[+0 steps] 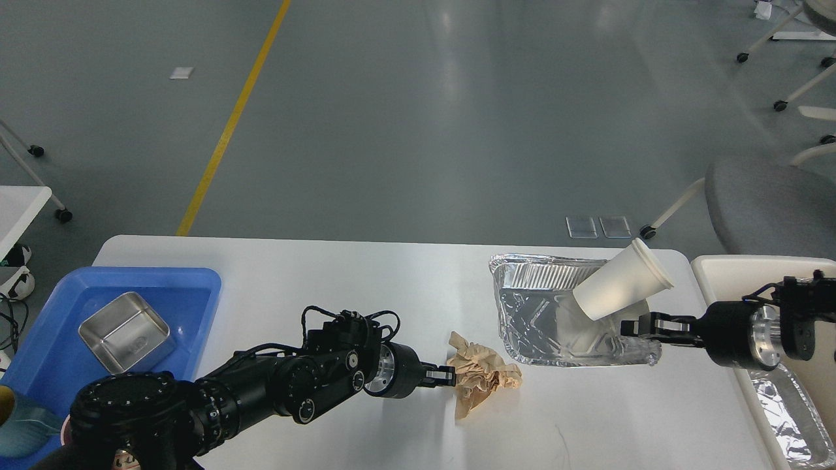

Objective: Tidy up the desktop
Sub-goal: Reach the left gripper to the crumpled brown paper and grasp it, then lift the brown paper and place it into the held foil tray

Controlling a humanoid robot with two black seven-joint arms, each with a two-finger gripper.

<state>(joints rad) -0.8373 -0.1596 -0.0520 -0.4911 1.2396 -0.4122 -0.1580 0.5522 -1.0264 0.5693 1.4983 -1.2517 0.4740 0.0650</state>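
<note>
The white desktop (326, 274) holds a crumpled brown paper (483, 378) near the middle front. My left gripper (447, 376) has its fingers together, with the tips touching the paper's left edge; a pinch cannot be made out. A foil tray (535, 313) is held up off the table at the right, with a white paper cup (620, 287) lying tilted in it. My right gripper (632, 326) is shut on the foil tray's near right rim, just under the cup.
A blue plastic tray (189, 287) at the left holds a steel box (124, 333). A cream-white bin (725, 264) stands off the table's right edge with another foil tray (784, 405) inside. A grey chair (771, 209) stands behind it.
</note>
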